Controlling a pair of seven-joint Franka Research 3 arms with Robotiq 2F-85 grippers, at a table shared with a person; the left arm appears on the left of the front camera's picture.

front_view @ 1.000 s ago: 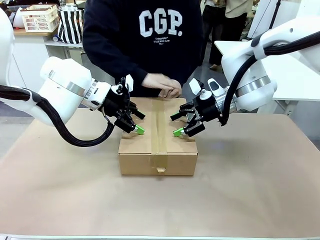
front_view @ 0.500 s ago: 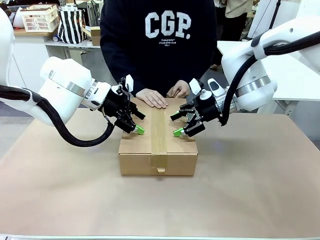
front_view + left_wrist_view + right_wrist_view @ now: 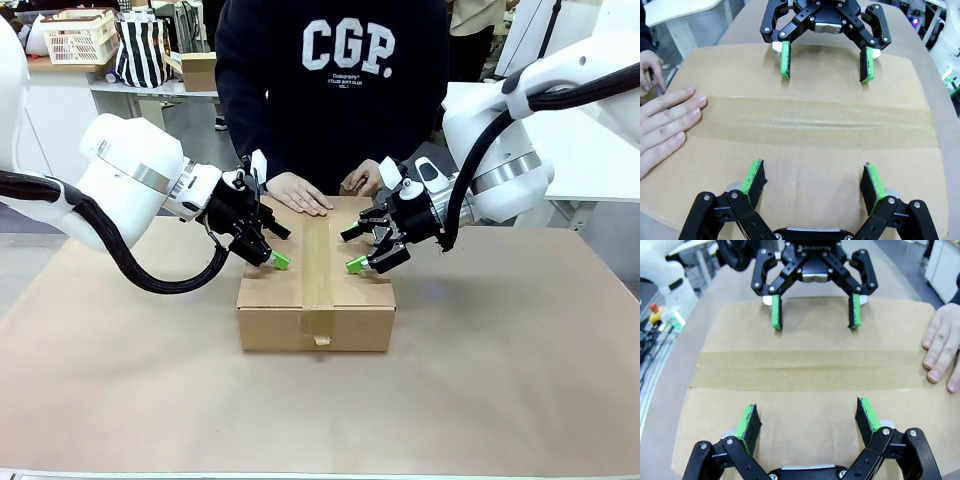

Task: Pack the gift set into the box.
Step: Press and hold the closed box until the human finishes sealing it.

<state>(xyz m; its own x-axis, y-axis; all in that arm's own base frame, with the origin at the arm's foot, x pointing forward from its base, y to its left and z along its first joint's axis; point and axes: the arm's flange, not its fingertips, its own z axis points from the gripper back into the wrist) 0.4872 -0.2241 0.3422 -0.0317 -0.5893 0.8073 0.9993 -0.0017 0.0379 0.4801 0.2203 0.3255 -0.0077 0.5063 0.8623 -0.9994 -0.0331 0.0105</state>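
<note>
The box (image 3: 315, 290) stands in the middle of the table with its flaps down and brown tape along the centre seam (image 3: 810, 122). My left gripper (image 3: 278, 246) hovers open over the box's left half, holding nothing. Facing it over the right half, my right gripper (image 3: 352, 250) is open too. In the left wrist view my own pads (image 3: 754, 179) spread wide just above the cardboard, and the same shows in the right wrist view (image 3: 749, 422). A person's hand (image 3: 298, 193) lies flat on the far part of the lid. The gift set is out of view.
The person stands at the far edge, the other hand (image 3: 362, 178) at the box's far rim. Brown paper covers the table (image 3: 500, 380). Far behind are a small cardboard box (image 3: 198, 70), a basket (image 3: 78, 35) and a striped bag (image 3: 140, 50).
The person has stepped to the right and unclasped the hands; one now lies flat on the lid. Both grippers have stayed where they were.
</note>
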